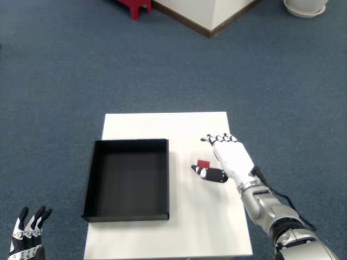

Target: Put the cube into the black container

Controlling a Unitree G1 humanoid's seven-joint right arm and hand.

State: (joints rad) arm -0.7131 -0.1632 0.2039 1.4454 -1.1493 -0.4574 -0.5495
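A small red cube (204,163) lies on the white table (162,125), a short way right of the black container (133,143). My right hand (230,160) rests just right of the cube, palm toward it. Its thumb (210,174) reaches in front of the cube and covers the cube's near edge, while the fingertips (217,140) curl past its far side. The cube sits in the gap between thumb and fingers; the fingers stay apart and no grip shows. The container is an open, shallow square tray with nothing inside.
My left hand (27,234) hangs at the bottom left, off the table. Blue carpet surrounds the table. A red stool (134,6), a white wall corner (209,13) and a white pot (306,7) stand far behind.
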